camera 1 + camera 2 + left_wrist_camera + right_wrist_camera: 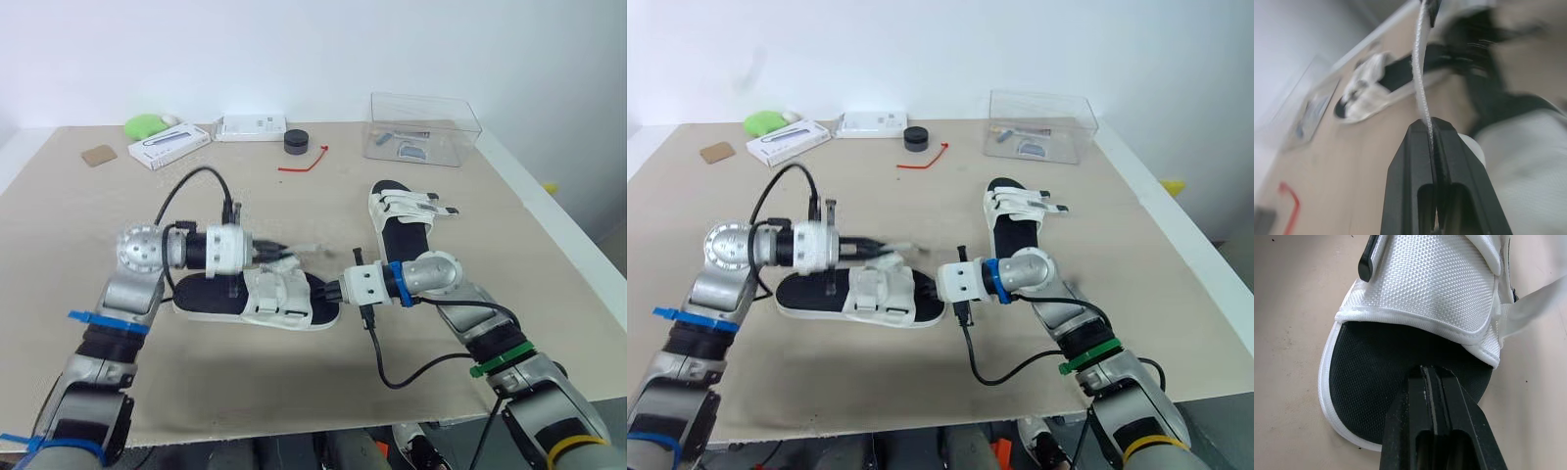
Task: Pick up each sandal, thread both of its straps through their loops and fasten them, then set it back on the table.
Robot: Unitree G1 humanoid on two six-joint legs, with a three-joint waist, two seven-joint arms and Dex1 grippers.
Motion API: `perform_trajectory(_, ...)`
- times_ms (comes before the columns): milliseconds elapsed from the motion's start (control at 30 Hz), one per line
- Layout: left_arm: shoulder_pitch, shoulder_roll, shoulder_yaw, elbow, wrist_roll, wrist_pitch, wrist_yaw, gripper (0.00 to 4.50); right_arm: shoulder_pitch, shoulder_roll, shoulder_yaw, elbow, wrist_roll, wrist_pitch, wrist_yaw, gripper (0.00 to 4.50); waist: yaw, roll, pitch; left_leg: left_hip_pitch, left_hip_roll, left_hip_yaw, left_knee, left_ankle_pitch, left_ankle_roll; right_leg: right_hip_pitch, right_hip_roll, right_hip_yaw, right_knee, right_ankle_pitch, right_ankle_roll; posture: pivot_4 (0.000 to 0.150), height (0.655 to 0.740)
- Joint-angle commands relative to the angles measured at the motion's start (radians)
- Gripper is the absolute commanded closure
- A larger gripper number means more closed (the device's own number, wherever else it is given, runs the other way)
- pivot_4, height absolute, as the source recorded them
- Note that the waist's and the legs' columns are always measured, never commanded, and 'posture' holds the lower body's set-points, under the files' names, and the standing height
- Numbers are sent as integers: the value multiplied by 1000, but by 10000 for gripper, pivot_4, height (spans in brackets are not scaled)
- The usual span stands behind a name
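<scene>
A black-soled sandal with white straps (257, 298) lies on the table in front of me, toe to the right. My left gripper (281, 254) hovers just above its straps, shut on a thin white strap (1421, 93) pulled taut away from the sandal. My right gripper (1433, 372) is shut, its tips pressed on the black footbed at the sandal's toe (1376, 372). The second sandal (402, 215) lies farther back on the right, with loose strap ends sticking out sideways.
A clear plastic box (423, 129) stands at the back right. A black round puck (296, 141), a red tie (304, 162), two white boxes (168, 147) (252, 126), a green object (145, 124) and a brown square (98, 155) line the back. Black cables trail from both wrists.
</scene>
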Motion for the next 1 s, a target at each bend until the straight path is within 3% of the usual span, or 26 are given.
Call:
perform_trajectory(33,7,48,-32,-34,12,-254,-21,44394,7,-9,46,92,-81,8,25,45000,1,0,0,0,0,0,0,1,1,0,0,0,0,-1,-2,1500,7400)
perform_trajectory(167,17,90,-111,-21,39,-394,-32,44394,-16,3,52,121,-85,-11,32,45000,1,0,0,0,0,2,0,2,3,1,0,0,0,0,-4,1500,7400)
perform_trajectory(267,1,103,-135,-8,59,-379,-6,44394,-24,8,51,134,-88,-20,38,45000,1,0,0,0,1,2,0,2,3,1,1,0,0,0,-4,1500,7400)
perform_trajectory(367,-18,113,-137,-16,43,-309,9,35911,-25,7,49,141,-90,-28,42,45000,1,0,0,0,1,2,0,2,4,1,2,0,0,0,-4,1500,7400)
perform_trajectory(500,-21,146,-123,-70,4,-202,19,18467,-17,1,49,137,-89,-34,45,45000,1,0,0,0,2,2,0,2,4,1,2,0,0,0,-5,1500,7400)
perform_trajectory(700,40,234,-58,-188,-87,69,52,18467,-16,-3,49,142,-87,-40,49,45000,0,1,0,1,3,2,-1,2,4,0,6,0,0,2,-2,1500,7400)
perform_trajectory(800,89,277,3,-255,-136,329,120,18467,-21,-2,50,152,-88,-48,53,45000,-1,1,0,1,3,1,-1,2,4,0,6,0,0,0,-4,1500,7400)
perform_trajectory(867,118,306,52,-334,-278,624,174,18467,-28,1,50,163,-88,-52,55,45000,-3,1,0,2,3,1,-1,2,4,0,6,-1,0,-1,-6,1500,7400)
perform_trajectory(1000,242,413,196,-527,-804,1212,259,18467,-41,9,54,183,-89,-67,62,45000,-6,0,0,2,3,0,-1,2,4,-1,6,-2,0,-1,-4,1500,7400)
